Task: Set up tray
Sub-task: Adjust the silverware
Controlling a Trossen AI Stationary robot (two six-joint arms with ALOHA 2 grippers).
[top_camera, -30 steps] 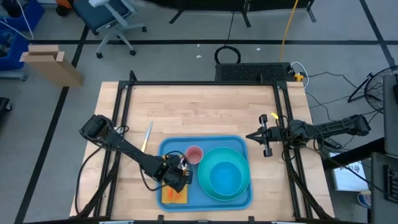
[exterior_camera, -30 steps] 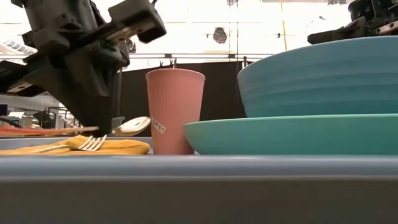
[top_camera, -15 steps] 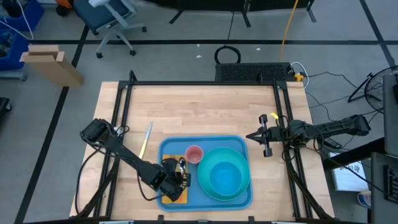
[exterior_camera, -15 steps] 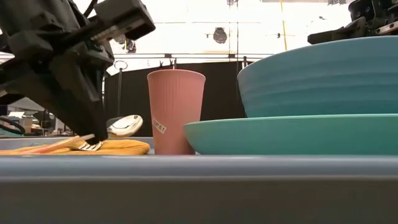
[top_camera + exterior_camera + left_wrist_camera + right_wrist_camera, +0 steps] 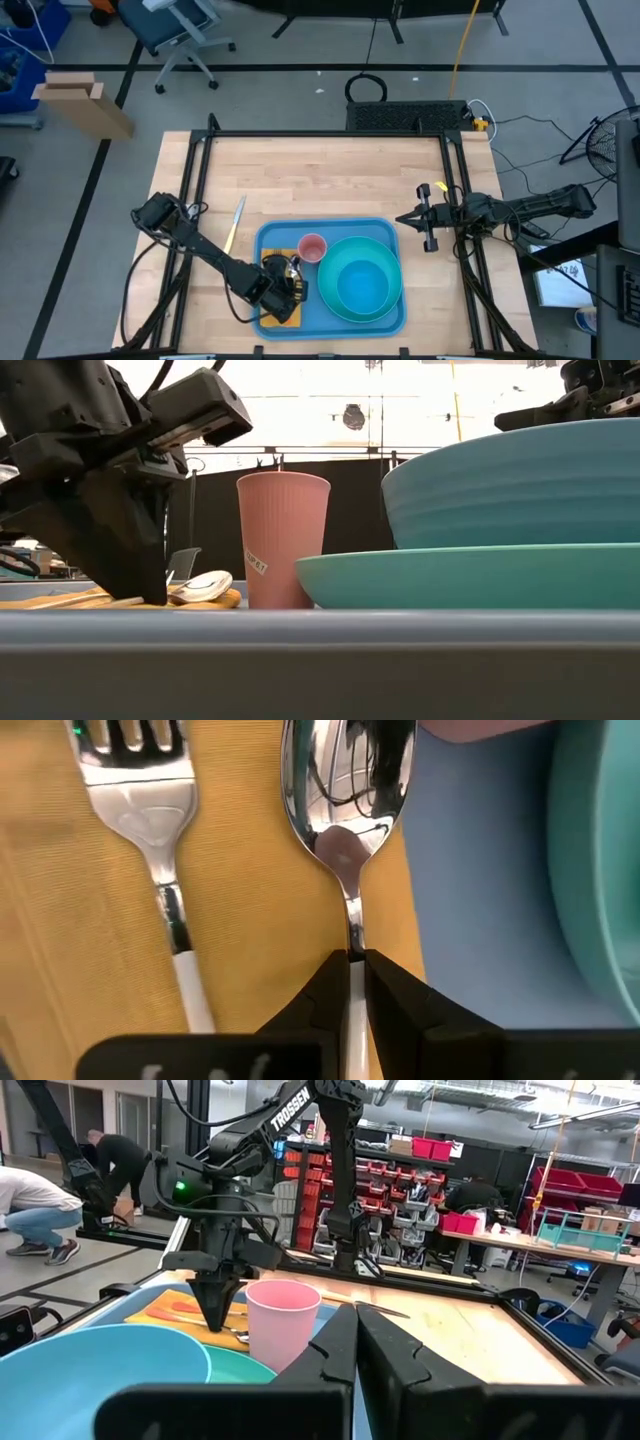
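The blue tray [image 5: 330, 228] lies at the table's near middle. It carries a pink cup [image 5: 312, 247], a turquoise bowl [image 5: 360, 283] on a turquoise plate [image 5: 470, 575], and a yellow napkin [image 5: 250, 920] at its left end. A fork [image 5: 150, 810] lies on the napkin, with a spoon [image 5: 345, 790] beside it. My left gripper [image 5: 355, 970] stands over the napkin, shut on the spoon. My right gripper [image 5: 428, 232] waits shut at the table's right edge, off the tray. My left gripper pinches the spoon's handle [image 5: 354, 935] just behind the neck, between its two fingertips. The fingers come from above, pointing down, and lie along the handle. The spoon's bowl [image 5: 203, 586] is down at the napkin, beside the fork; the rest of the handle is hidden under the gripper.
A knife [image 5: 233, 226] lies on the bare wood left of the tray. The cup stands close to the spoon's bowl. The table's far half [image 5: 320, 170] is open wood. People work in the room beyond, far from the table.
My left gripper has moved a little toward the table's near-left corner and come down over the napkin, still shut on the spoon. The spoon's bowl, held above the napkin a second ago, has dropped down onto it beside the fork.
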